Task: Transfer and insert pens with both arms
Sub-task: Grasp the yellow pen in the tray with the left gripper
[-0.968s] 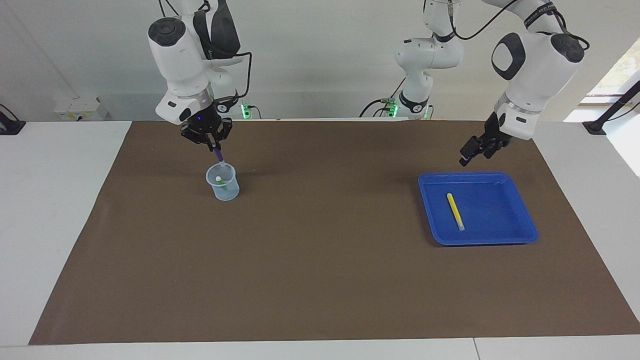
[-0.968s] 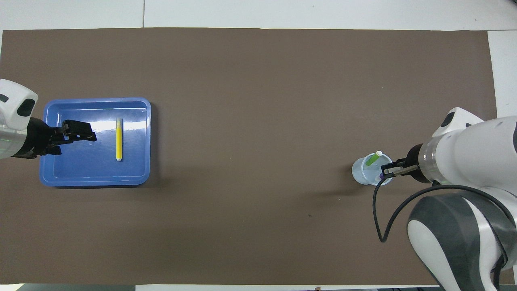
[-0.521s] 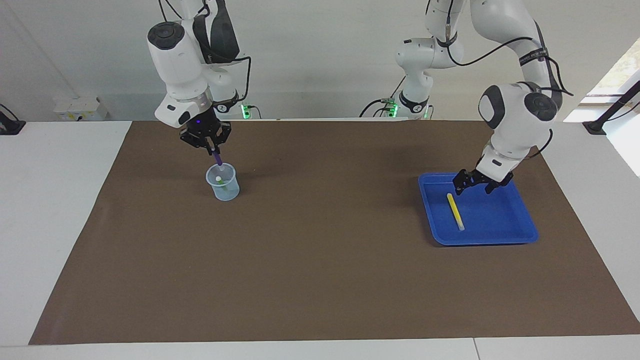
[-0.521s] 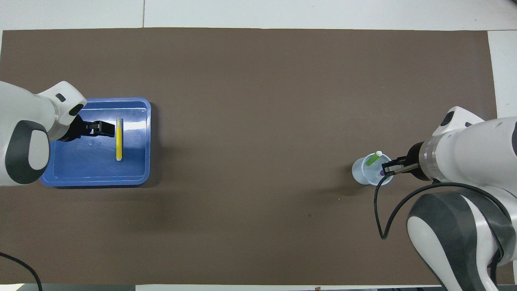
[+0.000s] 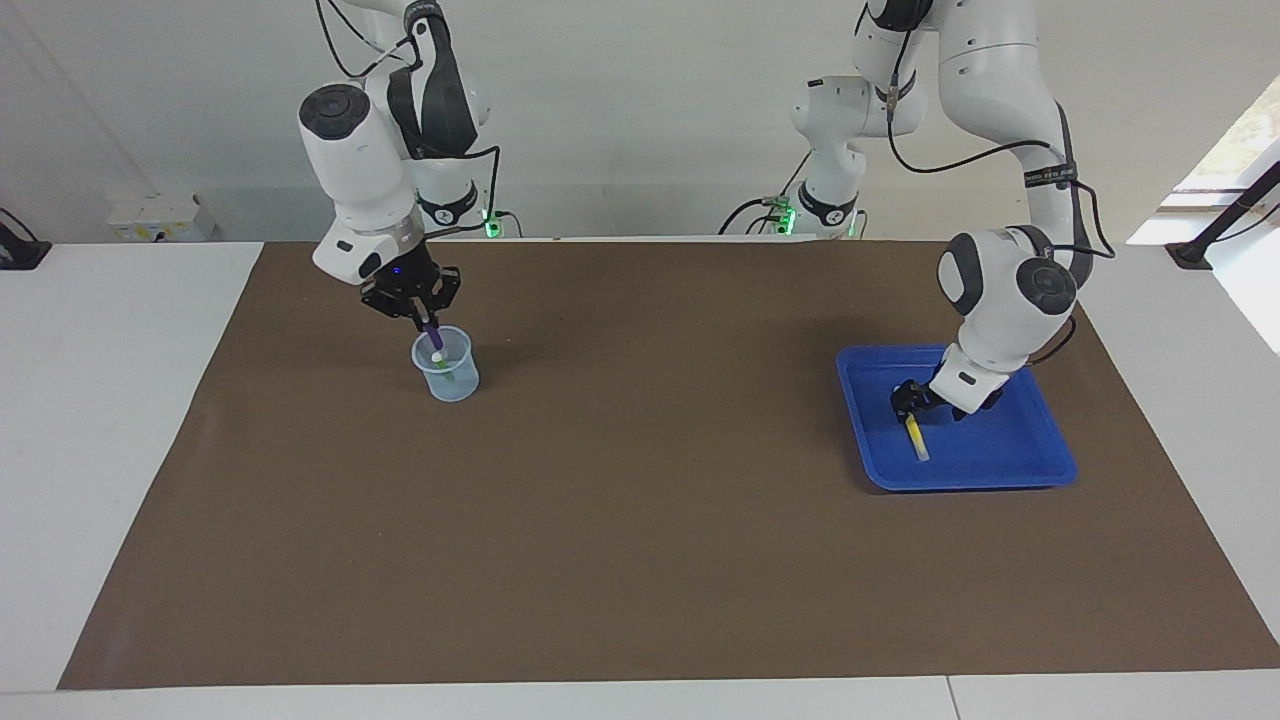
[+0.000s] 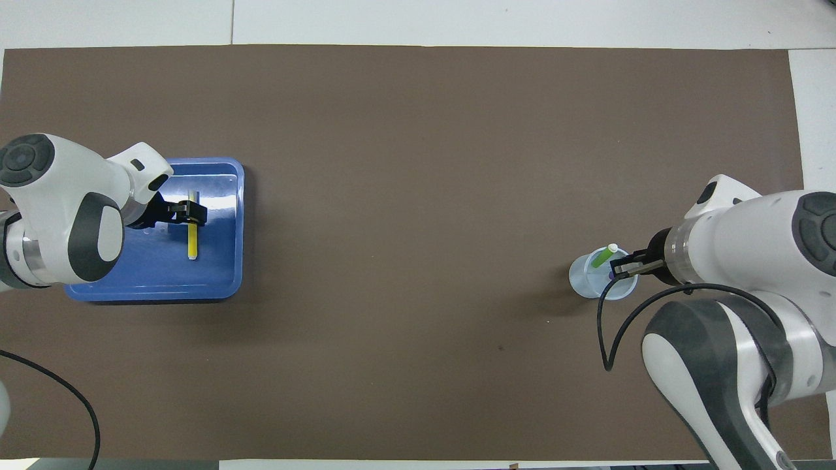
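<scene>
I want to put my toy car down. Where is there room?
The brown mat is bare between the blue tray and the clear cup. The tray and cup are crowded, with a tool at each.

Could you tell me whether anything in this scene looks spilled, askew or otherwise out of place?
Nothing stands out. The cup stands upright with the green pen in it, the right gripper holds the purple pen over it, and the open left gripper is down at the yellow pen in the blue tray.
</scene>
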Controlling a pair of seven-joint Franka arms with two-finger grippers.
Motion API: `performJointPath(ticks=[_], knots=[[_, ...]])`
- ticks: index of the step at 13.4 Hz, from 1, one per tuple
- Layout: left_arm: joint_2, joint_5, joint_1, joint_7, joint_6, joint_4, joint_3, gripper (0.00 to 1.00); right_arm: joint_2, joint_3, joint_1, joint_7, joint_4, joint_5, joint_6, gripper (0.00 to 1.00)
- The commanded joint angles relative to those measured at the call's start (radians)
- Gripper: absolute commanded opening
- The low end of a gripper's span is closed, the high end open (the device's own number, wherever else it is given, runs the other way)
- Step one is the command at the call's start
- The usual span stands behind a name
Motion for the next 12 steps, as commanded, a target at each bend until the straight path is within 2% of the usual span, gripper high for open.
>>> performJointPath(ticks=[1,4,5,10,12], knots=[[0.034,-0.024,-0.008,0.000,0.011,0.030,0.000,0.98,0.017,0.013,-0.018,-0.019,-0.045,-0.018,0.062,0.00],[0.039,-0.022,-0.009,0.002,0.007,0.030,0.000,0.87,0.034,0.011,-0.020,-0.019,-0.065,-0.018,0.094,0.00],[0.039,-0.022,-0.009,0.003,0.007,0.030,0.000,0.80,0.037,0.013,-0.020,-0.019,-0.077,-0.018,0.108,0.00],[0.039,-0.022,-0.021,0.002,0.002,0.029,0.000,0.00,0.040,0.013,-0.021,-0.013,-0.118,-0.018,0.148,0.00],[0.037,-0.021,-0.020,0.003,0.002,0.030,0.002,0.00,0.040,0.013,-0.026,-0.013,-0.131,-0.018,0.160,0.03]])
